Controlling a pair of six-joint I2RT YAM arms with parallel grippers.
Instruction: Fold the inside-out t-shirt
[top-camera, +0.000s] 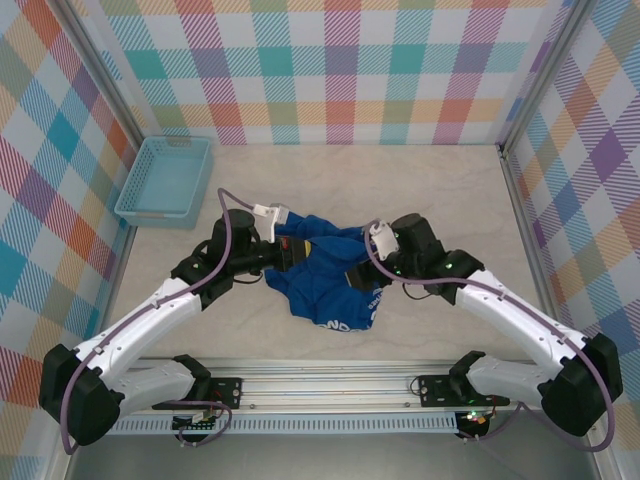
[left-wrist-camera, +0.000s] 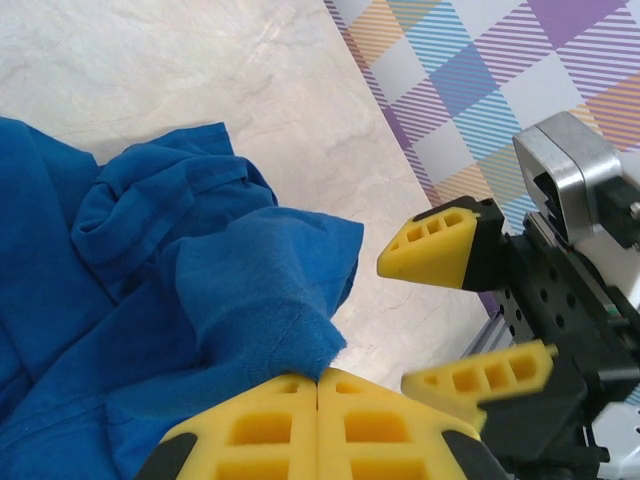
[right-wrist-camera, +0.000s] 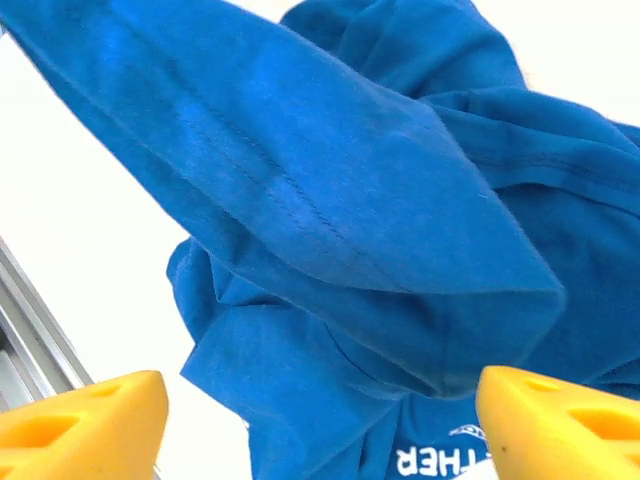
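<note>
The inside-out t-shirt lies crumpled in a royal-blue heap in the middle of the table, white lettering showing at its near edge. My left gripper is at the heap's left side. In the left wrist view its yellow fingers are pressed together on a fold of the t-shirt, which is lifted a little. My right gripper is at the heap's right side, its jaws wide apart with the t-shirt hanging in front of them and nothing gripped. The open right gripper also shows in the left wrist view.
A light blue mesh basket stands at the table's back left corner. Chequered walls close off the back and both sides. A metal rail runs along the near edge between the arm bases.
</note>
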